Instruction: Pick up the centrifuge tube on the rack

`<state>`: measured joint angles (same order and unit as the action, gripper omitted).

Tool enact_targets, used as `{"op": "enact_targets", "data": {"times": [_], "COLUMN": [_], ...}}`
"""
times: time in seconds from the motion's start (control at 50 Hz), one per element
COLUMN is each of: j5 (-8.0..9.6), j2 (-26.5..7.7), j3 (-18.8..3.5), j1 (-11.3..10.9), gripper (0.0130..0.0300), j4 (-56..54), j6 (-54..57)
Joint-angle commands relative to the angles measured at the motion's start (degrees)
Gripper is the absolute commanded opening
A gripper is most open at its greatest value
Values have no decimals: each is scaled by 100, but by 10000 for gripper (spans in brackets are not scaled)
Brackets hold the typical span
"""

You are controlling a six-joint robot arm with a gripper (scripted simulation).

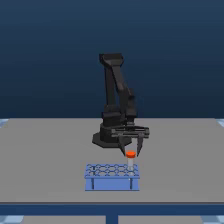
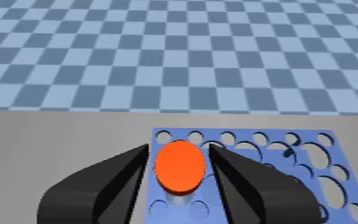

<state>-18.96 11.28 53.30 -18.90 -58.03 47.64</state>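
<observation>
**Claw around the tube cap**

From my console, the rack (image 1: 112, 177) sits at six o'clock from the arm's base, on the grey table (image 1: 45, 155). The tube (image 1: 131, 158) stands upright at the rack's two o'clock corner. My gripper (image 1: 131, 149) straddles its orange cap, fingers (image 2: 104, 192) flanking it; whether they pinch yet, I cannot tell.

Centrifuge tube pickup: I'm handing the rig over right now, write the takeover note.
Gripper: low over the rack, fingers either side of the centrifuge tube cap; whether they touch it cannot be told.
Tube: near the rack's corner on the exterior view's right; whether it has left its hole is unclear.
Done: approach and alignment.
Left: confirm the grip, lift straight up.
</observation>
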Motion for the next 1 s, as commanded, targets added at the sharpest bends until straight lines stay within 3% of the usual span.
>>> {"op": "enact_targets", "data": {"times": [0.02,0.6,0.62,1.0], "j5": [-88,-180,-180,-180], "j2": [-54,-159,-159,-159], "j3": [30,80,80,80], "j1": [0,0,0,0], "gripper": [300,300,130,130], "j4": [222,564,564,564], "j6": [-319,-683,-683,-683]}}
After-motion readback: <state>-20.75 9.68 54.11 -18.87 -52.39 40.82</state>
